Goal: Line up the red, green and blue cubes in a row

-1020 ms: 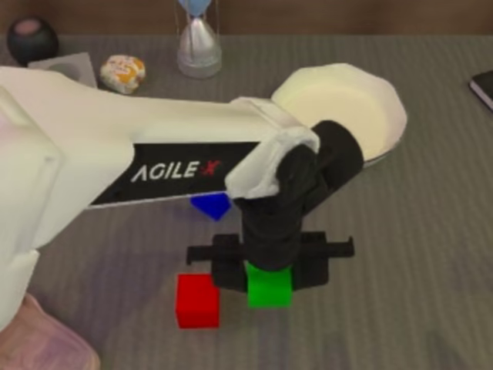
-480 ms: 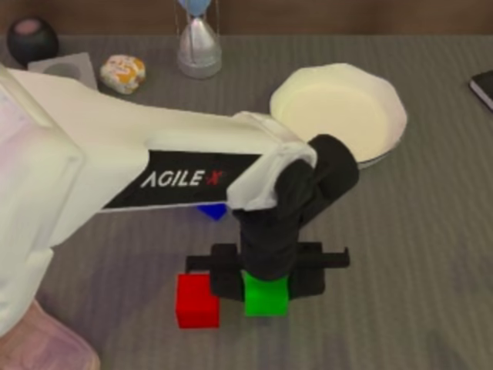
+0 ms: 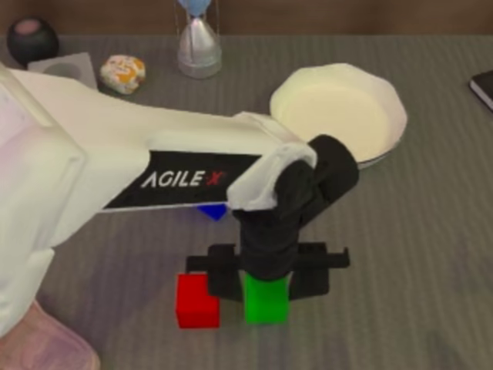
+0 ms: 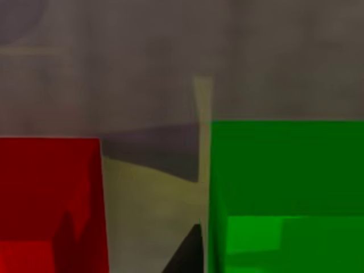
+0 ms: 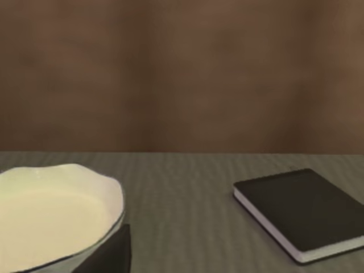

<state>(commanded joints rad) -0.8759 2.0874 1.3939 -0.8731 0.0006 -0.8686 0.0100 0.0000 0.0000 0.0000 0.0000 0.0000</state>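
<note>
The green cube sits near the table's front, a small gap to the right of the red cube. My left gripper hangs straight over the green cube, just opening to let go of it. In the left wrist view the green cube fills one side, with one dark fingertip beside its edge, and the red cube stands apart on the other side. Only a corner of the blue cube shows from under the left arm. My right gripper is parked out of the top view, open and holding nothing.
A cream bowl stands behind the left gripper. Along the back are an hourglass, a speckled lump, a grey block with a hollow and a dark ball. A black book lies at the right edge.
The left arm shifted slightly left and toward the front with the green cube, which now sits lower beside the red cube. The arm covers more of the blue cube.
</note>
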